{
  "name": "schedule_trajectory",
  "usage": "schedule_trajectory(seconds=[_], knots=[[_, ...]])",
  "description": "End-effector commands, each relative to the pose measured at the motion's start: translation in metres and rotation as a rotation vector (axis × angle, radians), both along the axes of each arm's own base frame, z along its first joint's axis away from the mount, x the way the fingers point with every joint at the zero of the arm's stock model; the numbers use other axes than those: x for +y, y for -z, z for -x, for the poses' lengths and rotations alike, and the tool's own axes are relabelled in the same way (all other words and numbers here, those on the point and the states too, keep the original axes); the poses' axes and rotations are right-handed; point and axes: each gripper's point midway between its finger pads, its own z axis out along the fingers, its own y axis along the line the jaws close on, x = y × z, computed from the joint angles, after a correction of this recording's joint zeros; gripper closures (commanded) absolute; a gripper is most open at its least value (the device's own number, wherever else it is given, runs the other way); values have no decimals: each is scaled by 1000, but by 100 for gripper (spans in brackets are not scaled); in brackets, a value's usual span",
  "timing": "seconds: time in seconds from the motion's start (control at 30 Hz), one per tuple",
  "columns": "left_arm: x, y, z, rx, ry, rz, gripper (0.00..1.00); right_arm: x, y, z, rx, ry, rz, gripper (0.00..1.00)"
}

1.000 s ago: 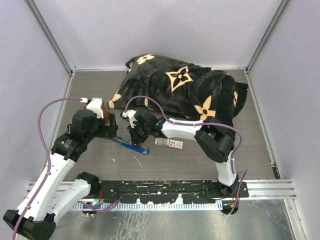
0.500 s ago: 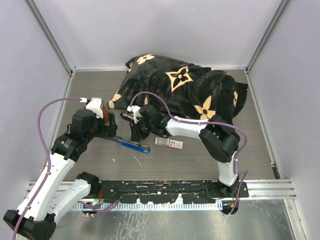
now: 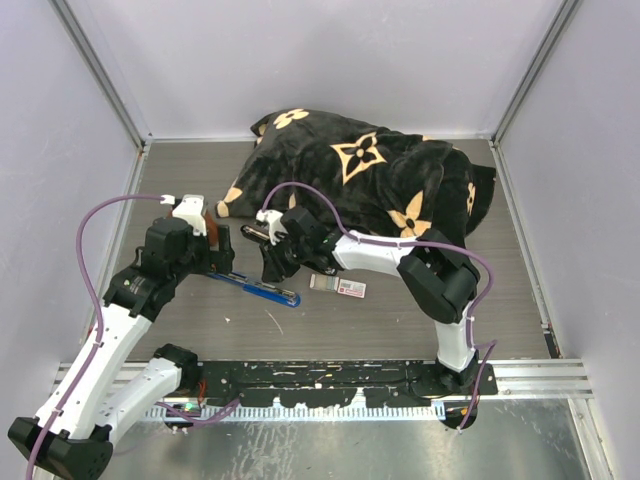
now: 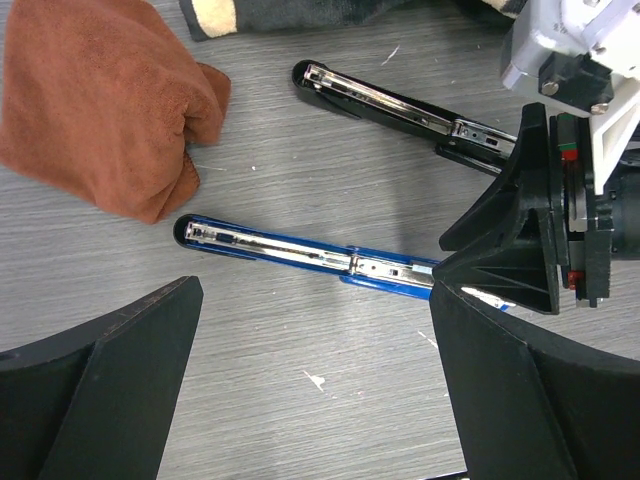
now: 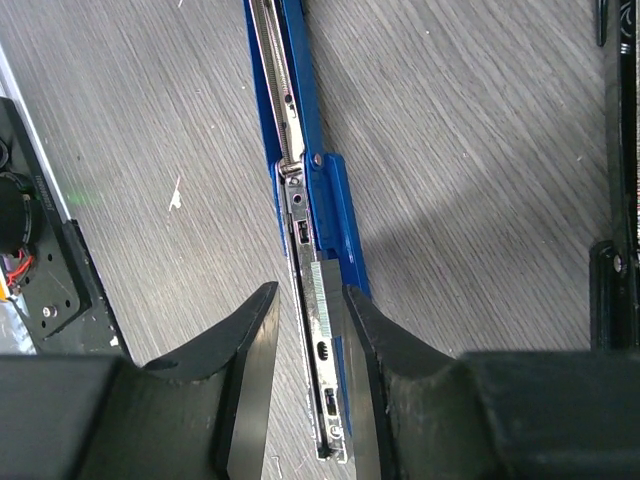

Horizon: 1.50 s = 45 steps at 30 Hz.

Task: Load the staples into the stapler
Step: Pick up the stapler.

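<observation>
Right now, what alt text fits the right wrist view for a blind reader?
A strip of staples lies on the metal rail of the opened blue stapler, between the right pincer's slightly parted black fingers. The grey wood-grain table is beneath; a black stapler shows at the right edge.

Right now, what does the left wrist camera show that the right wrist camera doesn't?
Only the left wrist view: the brown cloth, and the left gripper standing wide open. Only the right wrist view: a plain look at the silvery staple strip lying on the rail of the blue stapler, between the parted fingers of the right gripper. Both: the blue stapler opened flat, and the black stapler, just a sliver in the right wrist view.
</observation>
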Motion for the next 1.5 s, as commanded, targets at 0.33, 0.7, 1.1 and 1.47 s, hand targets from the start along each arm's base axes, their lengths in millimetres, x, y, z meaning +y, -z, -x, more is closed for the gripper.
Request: schedule_trajectory(seconds=[0.33, 0.7, 1.1, 1.47], knots=[[1, -10, -9, -50, -10, 8, 0, 1, 17, 1, -32, -37, 29, 65], [0, -9, -8, -49, -10, 10, 0, 1, 27, 6, -22, -53, 48, 66], [0, -10, -9, -50, -9, 10, 0, -2, 25, 4, -48, -34, 70, 81], [1, -11, -8, -55, -11, 9, 0, -6, -9, -10, -121, 29, 41, 84]])
